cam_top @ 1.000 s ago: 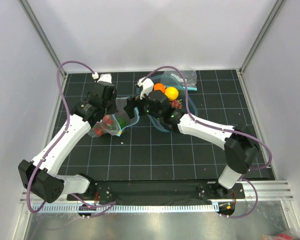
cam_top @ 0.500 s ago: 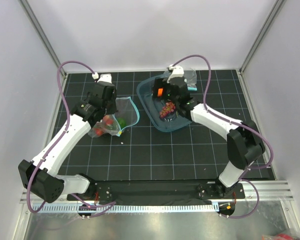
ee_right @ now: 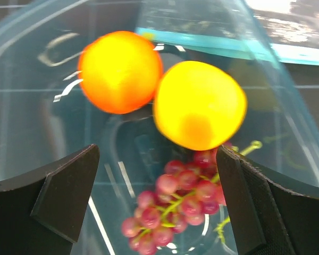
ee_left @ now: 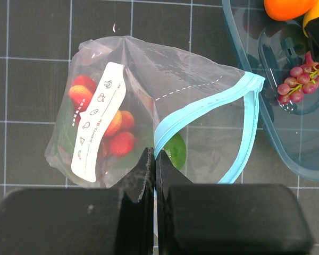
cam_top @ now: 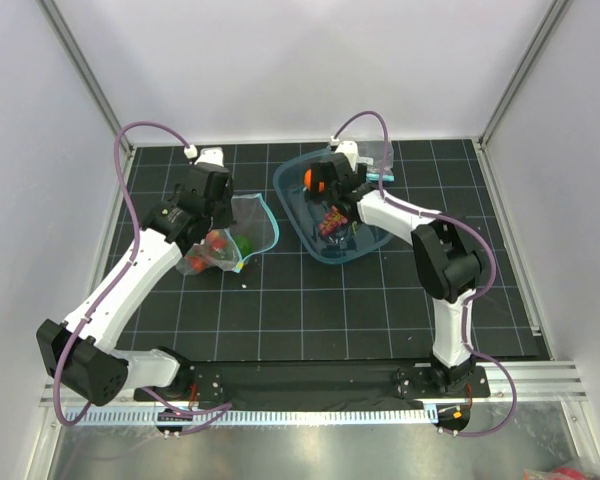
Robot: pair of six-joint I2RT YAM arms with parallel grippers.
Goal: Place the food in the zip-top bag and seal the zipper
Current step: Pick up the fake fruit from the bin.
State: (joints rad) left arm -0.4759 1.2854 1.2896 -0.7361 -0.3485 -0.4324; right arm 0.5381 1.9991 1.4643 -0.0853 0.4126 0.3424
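So the left fingers [ee_left: 141, 183] pinch the bag [ee_left: 165, 69] by its zipper [ee_left: 202, 103], right fingers [ee_right: 58, 196] gape wide over the lemon [ee_right: 199, 103]. Round and slick, it could easily squirt sideways.

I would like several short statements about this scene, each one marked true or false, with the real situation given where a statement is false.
1. The left pincer is shut on the rim of the bag. True.
2. The lime lies in the tub. False: it is in the bag, with the strawberries.
3. The right pincer is open above the tub. True.
4. The grapes are in the bag. False: they lie in the tub, by the orange and lemon.
5. The zipper is sealed. False: the mouth gapes open.
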